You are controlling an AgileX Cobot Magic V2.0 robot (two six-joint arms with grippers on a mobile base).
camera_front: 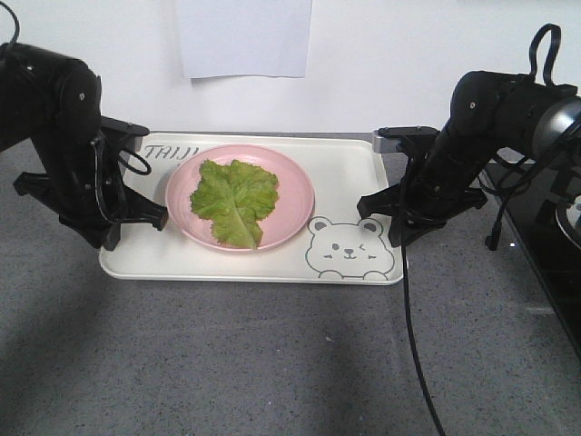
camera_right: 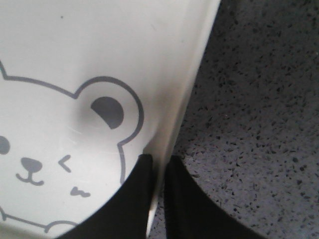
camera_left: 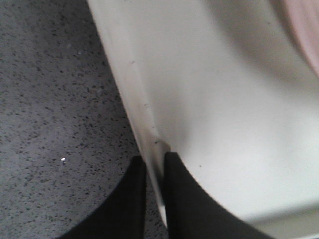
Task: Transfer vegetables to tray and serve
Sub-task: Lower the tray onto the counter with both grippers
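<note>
The tray [camera_front: 182, 259] is lying on the grey desk [camera_front: 272, 363] with its long axis running 9 to 3 o'clock, and each short end is sitting squarely in one hand. The left hand [camera_left: 154, 167] is pinching the rim at the 9 o'clock end, fingers narrowed onto it, one inside and one outside the rim. The right hand [camera_right: 158, 164] is doing the same at the 3 o'clock end, beside the printed bear [camera_front: 348, 247]. Neither arm is nearer; the grips are mirrored, so any lift is depending on both rising evenly.

The lettuce [camera_front: 234, 202] is lying flat on the pink plate [camera_front: 295, 195], which is resting near the tray's centre, slightly toward 9 o'clock. The leaf is looking bright green, crinkled, its paler midrib pointing toward 6 o'clock.
</note>
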